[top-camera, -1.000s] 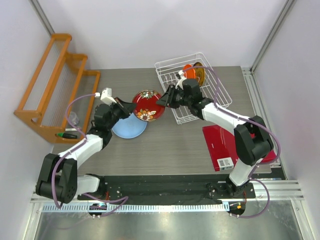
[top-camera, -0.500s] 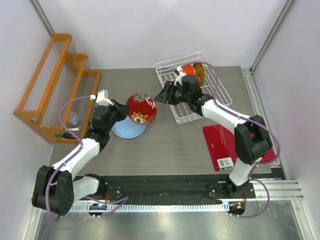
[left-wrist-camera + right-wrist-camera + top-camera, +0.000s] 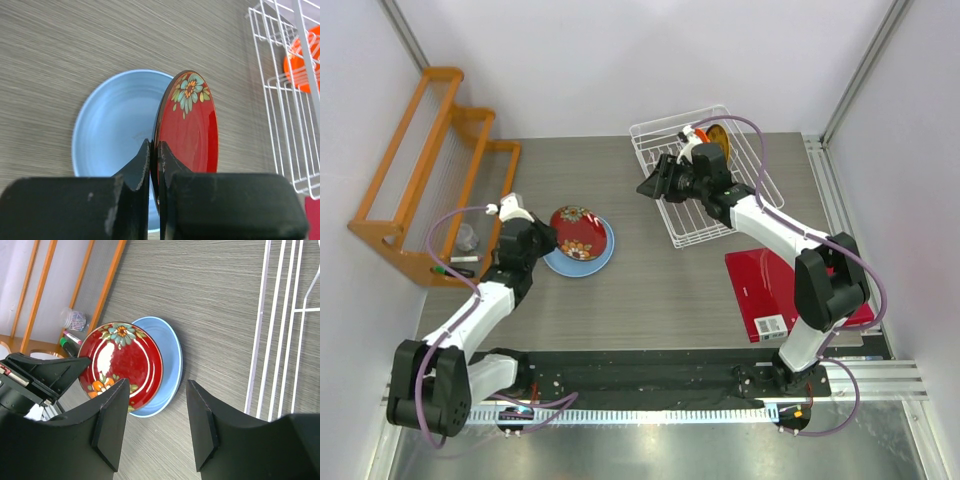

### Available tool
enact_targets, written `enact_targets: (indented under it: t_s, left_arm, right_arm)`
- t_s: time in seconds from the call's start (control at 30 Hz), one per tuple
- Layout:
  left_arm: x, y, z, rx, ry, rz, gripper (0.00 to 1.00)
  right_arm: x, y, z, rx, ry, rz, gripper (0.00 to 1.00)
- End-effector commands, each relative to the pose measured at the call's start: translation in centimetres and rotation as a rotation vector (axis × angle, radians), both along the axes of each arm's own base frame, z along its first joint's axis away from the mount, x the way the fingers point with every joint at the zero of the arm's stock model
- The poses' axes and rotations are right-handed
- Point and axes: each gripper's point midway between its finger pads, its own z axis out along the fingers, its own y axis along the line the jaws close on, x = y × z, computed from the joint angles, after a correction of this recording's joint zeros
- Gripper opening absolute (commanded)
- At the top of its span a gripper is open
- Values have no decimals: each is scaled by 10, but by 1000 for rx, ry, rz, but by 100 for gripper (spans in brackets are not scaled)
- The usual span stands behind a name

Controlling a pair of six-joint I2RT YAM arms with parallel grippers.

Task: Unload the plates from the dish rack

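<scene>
We see the left gripper (image 3: 154,150) pinching the rim of the dark red floral plate (image 3: 187,130), its fingers pressed tight on the edge. The plate hangs tilted over the light blue plate (image 3: 112,125), which lies flat on the table. We cannot tell whether the two touch.

The right wrist view shows the floral face fully, which the left wrist view sees only at a steep slant. There the right gripper (image 3: 157,385) stands spread and empty, near the dish rack (image 3: 280,315).

From above, an orange plate (image 3: 695,133) and a yellow-brown plate (image 3: 717,135) stand in the rack's far end, partly hidden by the right arm. A wooden shelf (image 3: 430,170) sits at left and a red book (image 3: 760,285) at right.
</scene>
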Motion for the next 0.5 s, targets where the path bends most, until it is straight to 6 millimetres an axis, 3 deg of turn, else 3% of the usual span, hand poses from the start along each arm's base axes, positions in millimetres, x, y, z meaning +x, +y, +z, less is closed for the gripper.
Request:
enact_targets:
  t_s: [0.0,0.2,0.47]
  left_arm:
    - [10,15,25,1,-103,65,0]
    - [19,12,3,-5,-66,40,0]
    - [28,2,-23,-39,-2,7,0]
  right_arm:
    - [2,-3,44,26,-107,-3,55]
    - [7,-13,52,-10,-129,-19,55]
    - [25,-41,59,-84,-154,-87,55]
